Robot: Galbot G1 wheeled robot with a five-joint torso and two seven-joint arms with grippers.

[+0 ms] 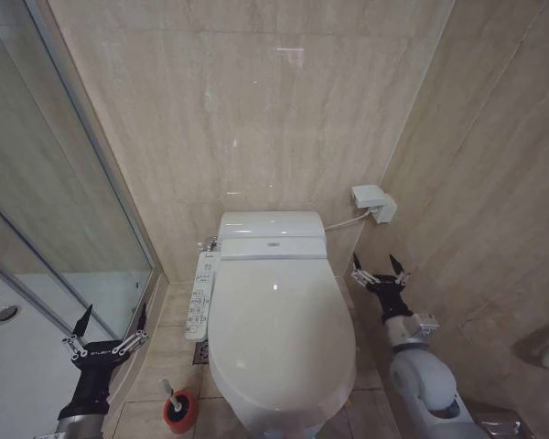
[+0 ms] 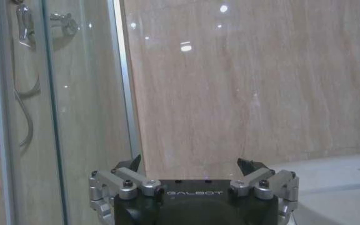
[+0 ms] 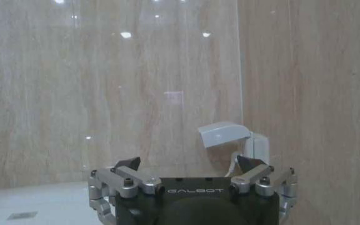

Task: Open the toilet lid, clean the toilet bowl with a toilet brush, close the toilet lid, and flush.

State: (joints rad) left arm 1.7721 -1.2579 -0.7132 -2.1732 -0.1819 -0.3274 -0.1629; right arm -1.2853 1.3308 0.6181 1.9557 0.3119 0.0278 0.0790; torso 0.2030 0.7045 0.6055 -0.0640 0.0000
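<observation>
glossy oval toilet lid (image 1: 279, 343) down — smooth white plastic.

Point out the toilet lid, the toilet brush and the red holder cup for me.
toilet lid (image 1: 279, 338): head view, middle of its closed, glossy top.
toilet brush (image 1: 170, 390): head view, the white handle sticking up from the cup.
red holder cup (image 1: 179, 413): head view, its round red side, on the floor left of the toilet.

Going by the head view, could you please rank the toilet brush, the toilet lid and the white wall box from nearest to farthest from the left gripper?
From the open left gripper, low beside the shower glass:
1. The toilet brush, standing in its red holder on the floor just to the gripper's right.
2. The toilet lid, closed, at the middle.
3. The white wall box, high in the far right corner.
</observation>
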